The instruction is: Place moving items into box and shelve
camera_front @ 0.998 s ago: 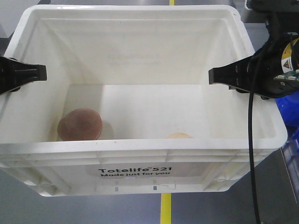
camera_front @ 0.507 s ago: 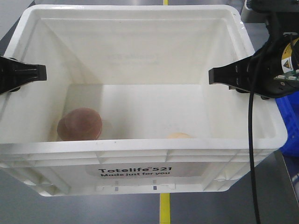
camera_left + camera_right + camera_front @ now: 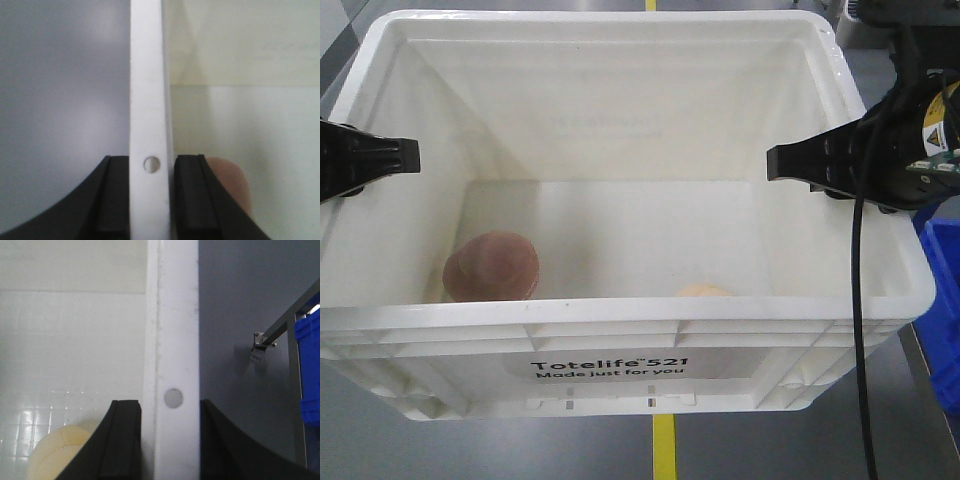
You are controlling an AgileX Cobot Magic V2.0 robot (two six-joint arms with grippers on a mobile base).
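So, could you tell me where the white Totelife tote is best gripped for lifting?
Grip the white tote on its side-wall rims, from above: each wall is thin and upright, so jaws can straddle it, as the left gripper and right gripper do now, balancing the load.

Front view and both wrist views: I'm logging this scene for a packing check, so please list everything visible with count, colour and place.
box: 1, white with black print, fills the front view, clamped at both side rims
pinkish-brown ball: 1, inside the box, near-left corner
pale yellow-orange ball: 1, inside the box, right of centre, mostly hidden by the near rim
blue bin: 1 seen, blue, right edge outside the box
metal frame: 1, grey, beside the blue bin
yellow floor line: 1, on grey floor under the box
black cable: 1, hanging from the right arm
left hand: black, shut on the left rim
right hand: black, shut on the right rim
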